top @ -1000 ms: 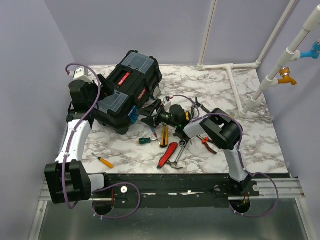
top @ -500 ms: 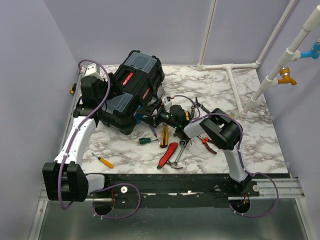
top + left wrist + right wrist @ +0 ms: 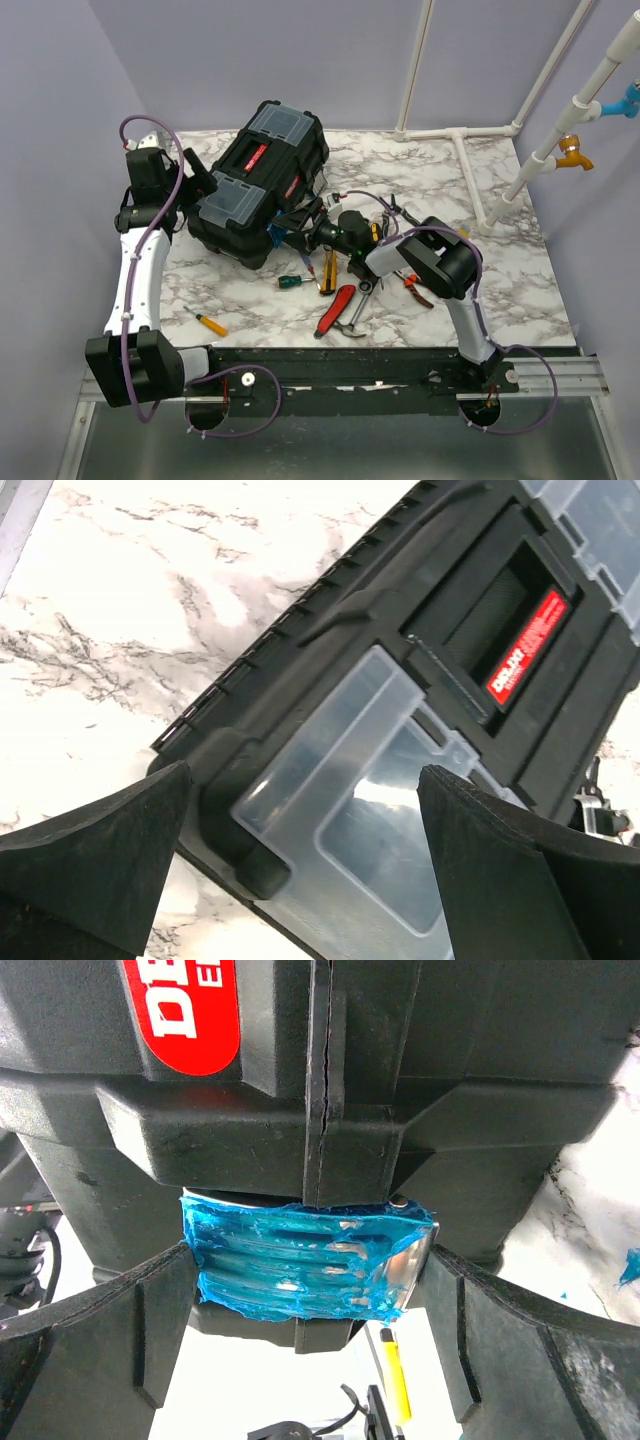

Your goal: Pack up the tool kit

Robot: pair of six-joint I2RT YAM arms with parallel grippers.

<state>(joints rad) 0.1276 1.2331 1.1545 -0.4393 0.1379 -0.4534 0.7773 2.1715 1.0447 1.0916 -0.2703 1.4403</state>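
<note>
The black toolbox (image 3: 262,185) stands closed at the back left, with a red handle label (image 3: 252,157) and grey translucent lid compartments (image 3: 232,200). My left gripper (image 3: 203,182) is open beside its left end; in the left wrist view the gripper (image 3: 300,880) hovers over a translucent compartment (image 3: 370,800). My right gripper (image 3: 287,224) is open at the box's front face. In the right wrist view its fingers (image 3: 100,1330) stand on either side of a teal latch (image 3: 305,1260). Loose tools lie in front: a green-handled screwdriver (image 3: 290,282), a red utility knife and an orange screwdriver (image 3: 210,323).
More tools lie under and beside the right arm: a yellow-handled tool (image 3: 328,270), a metal wrench (image 3: 358,300) and orange pliers (image 3: 415,285). White pipes (image 3: 470,135) run along the back right. A purple wall is close behind the left arm.
My left arm reached over the toolbox's left end, then drew back to the left. The toolbox shifted slightly to the right. The right gripper stayed at the latch.
</note>
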